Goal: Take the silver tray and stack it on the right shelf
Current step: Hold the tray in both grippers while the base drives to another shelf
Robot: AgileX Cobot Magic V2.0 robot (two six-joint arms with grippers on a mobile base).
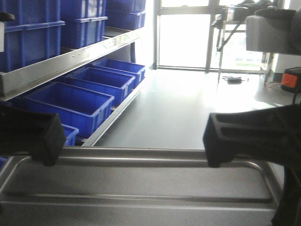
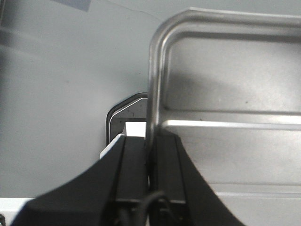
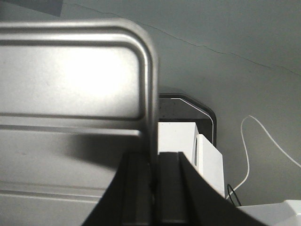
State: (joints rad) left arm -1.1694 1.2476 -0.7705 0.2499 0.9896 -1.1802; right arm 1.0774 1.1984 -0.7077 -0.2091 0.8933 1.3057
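One shiny rectangular silver metal tray (image 1: 141, 183) hangs between two black claws. The left gripper (image 2: 150, 153) and the right gripper (image 3: 153, 165) each reach in from their own side and are clamped tight on the raised rim of a short end. The tray floor shows just two long ridges; beyond the left claw, four open blue plastic bins (image 1: 70, 106) sit in a row under a steel shelf (image 1: 70, 59).
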